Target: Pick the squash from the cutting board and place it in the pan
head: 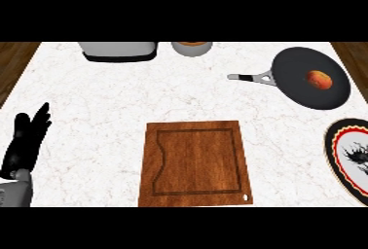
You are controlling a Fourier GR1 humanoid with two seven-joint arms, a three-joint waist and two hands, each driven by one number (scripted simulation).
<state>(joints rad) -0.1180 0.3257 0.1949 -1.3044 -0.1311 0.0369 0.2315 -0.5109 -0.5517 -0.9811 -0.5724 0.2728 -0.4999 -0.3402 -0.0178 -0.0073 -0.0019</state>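
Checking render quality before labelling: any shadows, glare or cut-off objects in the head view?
Head view: even, flat light, no glare; the pan and cutting board cast hardly any shadow. The plate is cropped at the right edge, the toaster at the top; left hand reads solid black.

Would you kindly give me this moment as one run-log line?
squash: in pan | cutting board: bare | left hand: open, resting at left edge | right hand: out of view

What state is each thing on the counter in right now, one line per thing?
squash: lying in the pan, off the board
pan: holds the squash, handle pointing left
cutting board: bare, flat on the counter
left hand: open, resting at the left edge
plate: at the right edge, partly cut off
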